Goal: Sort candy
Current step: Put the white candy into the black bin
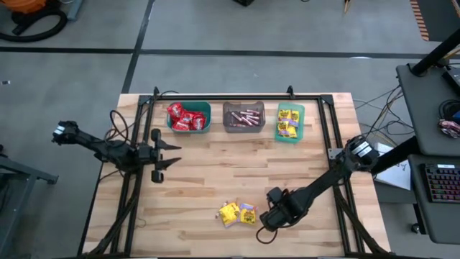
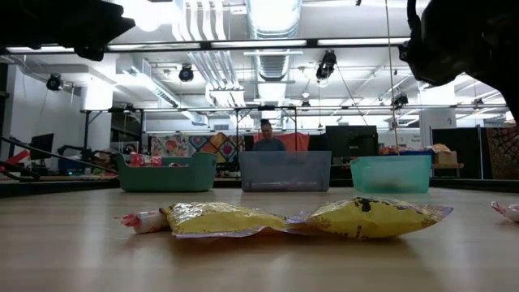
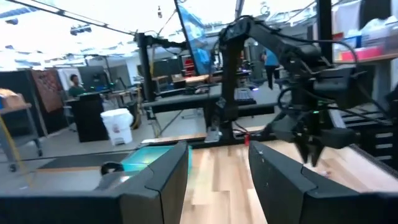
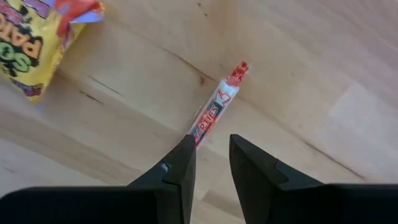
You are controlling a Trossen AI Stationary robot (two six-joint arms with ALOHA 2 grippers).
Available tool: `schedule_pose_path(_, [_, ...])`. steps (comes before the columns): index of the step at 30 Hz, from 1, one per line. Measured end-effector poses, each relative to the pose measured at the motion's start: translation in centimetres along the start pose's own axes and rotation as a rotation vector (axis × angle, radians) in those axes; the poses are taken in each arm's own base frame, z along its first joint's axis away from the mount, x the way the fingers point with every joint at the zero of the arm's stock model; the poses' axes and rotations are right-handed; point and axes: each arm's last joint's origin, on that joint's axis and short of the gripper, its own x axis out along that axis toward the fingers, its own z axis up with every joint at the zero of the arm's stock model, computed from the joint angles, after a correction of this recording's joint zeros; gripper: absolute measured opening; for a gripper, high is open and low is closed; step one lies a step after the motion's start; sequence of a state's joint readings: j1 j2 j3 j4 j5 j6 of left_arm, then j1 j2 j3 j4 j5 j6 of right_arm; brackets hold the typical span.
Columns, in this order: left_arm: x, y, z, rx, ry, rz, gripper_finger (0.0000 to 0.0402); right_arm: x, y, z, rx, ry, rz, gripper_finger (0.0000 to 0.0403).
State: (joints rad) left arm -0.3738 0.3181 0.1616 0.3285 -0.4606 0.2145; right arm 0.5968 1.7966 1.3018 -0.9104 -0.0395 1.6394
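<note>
A light wooden butcher-block table (image 1: 208, 187), ringed by a black metal frame, fills the overhead view. Two dark robot arms reach over it.

The left arm stretches in from the table's left edge. Its left gripper (image 1: 172, 156) hovers above bare wood below the bins, with its two fingers spread apart and nothing between them.

The right arm angles down from the right edge toward the near side of the table. Its right gripper (image 4: 208, 163) is low over the wood. Its fingers stand slightly apart, and the lower end of a thin pinkish candy stick (image 4: 216, 106) with a red twisted tip lies on the table right at the gap between the fingertips. Whether the fingers touch the stick cannot be told.

Three small plastic bins sit in a row at the far edge. The teal bin (image 1: 205, 108) on the left holds red candy packets (image 1: 185, 118). The grey bin (image 1: 228, 109) in the middle holds pinkish sticks (image 1: 244, 118). The green bin (image 1: 300, 112) on the right holds yellow candy packets (image 1: 287, 122).

Two loose yellow shiny packets (image 1: 238, 214) lie side by side on the near part of the table, just left of the right gripper. In the table-level view they lie flat with a small red-and-white wrapped sweet (image 2: 144, 220) at their left end.

A person stands in the room beyond the grey bin.
</note>
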Motion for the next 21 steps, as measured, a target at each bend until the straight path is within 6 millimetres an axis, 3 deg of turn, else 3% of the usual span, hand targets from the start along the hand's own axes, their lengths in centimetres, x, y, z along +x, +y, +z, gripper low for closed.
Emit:
schedule_pose_path(10, [-1.4,1.9,1.3,0.038,-0.077,0.102,0.0153,0.2,0.0,0.0,-0.022,0.013,-0.003,0.0091])
schedule_pose_path(14, [-1.9,2.0,0.1,-0.02,-0.036,0.108,0.0153,0.8,0.1,0.3,-0.041,0.011,-0.021,0.0091])
schedule_pose_path(21, [-1.9,1.5,-2.1,-0.074,-0.13,0.083,0.0153,2.3,0.3,0.6,-0.038,0.01,-0.06,0.0091])
